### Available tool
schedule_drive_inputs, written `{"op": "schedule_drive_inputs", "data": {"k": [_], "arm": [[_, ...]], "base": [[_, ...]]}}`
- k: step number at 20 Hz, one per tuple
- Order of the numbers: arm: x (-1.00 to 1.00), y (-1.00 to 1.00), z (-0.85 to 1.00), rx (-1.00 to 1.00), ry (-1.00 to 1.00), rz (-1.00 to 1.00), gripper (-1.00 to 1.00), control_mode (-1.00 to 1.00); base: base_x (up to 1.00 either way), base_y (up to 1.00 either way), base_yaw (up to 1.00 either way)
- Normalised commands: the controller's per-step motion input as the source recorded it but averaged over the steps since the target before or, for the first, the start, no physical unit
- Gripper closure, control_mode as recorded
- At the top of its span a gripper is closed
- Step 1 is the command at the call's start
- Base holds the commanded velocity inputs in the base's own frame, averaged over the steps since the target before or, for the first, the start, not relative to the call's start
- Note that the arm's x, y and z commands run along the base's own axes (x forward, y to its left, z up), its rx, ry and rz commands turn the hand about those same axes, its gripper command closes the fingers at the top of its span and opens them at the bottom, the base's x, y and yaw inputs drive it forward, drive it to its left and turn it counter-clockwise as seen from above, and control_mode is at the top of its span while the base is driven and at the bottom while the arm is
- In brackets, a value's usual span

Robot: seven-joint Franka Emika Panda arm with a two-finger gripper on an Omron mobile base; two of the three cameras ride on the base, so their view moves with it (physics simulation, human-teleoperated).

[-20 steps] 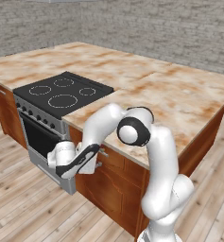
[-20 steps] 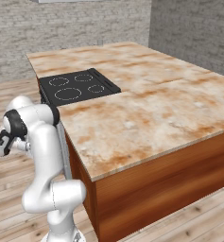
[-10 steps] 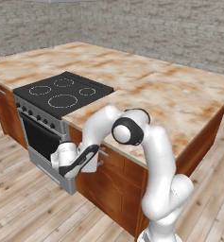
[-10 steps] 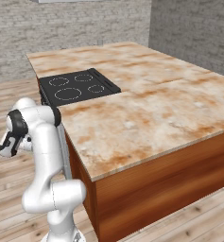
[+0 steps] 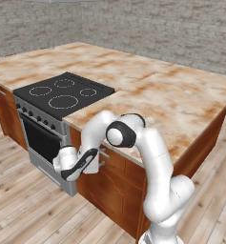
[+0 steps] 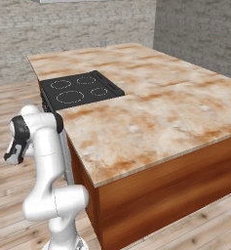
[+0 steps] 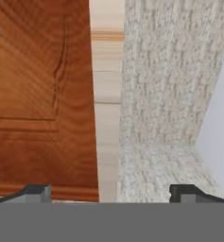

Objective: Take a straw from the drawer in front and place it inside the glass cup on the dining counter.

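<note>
My gripper point(image 5: 77, 167) hangs low in front of the reddish-brown cabinet face, just left of the drawer point(image 5: 115, 161) and its small silver handle point(image 5: 104, 153). The drawer front sits flush under the dining counter point(image 5: 181, 102). In the hand view the two fingertips point(image 7: 36, 191) stand far apart with nothing between them, so the gripper is open. That view looks along a wood panel point(image 7: 38, 94) toward a brick wall. From the right base the gripper point(image 6: 12, 155) shows left of the counter's corner. The straw is hidden and the glass cup is out of view.
A black glass cooktop point(image 5: 62, 94) over a steel oven point(image 5: 40, 140) stands directly left of the gripper. The cream mottled counter top point(image 6: 151, 112) stretches far to the right. Wooden floor point(image 5: 24, 205) lies open below and left of the arm.
The hand has sunk a little and edged toward the cabinet front, and the arm's elbow has swung slightly left. The drawer has not moved.
</note>
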Motion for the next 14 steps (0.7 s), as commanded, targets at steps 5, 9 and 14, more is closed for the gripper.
{"op": "schedule_drive_inputs", "data": {"k": [5, 9, 14], "arm": [[0.30, 0.00, -0.28, -0.09, 0.00, 0.00, -1.00, -1.00], [0.27, 0.00, -0.24, -0.07, 0.00, 0.00, -1.00, -1.00], [0.20, 0.00, -0.11, -0.01, 0.00, 0.00, -1.00, -1.00]], "base": [[0.00, 0.00, 0.00], [0.00, 0.00, 0.00], [0.00, 0.00, 0.00]]}}
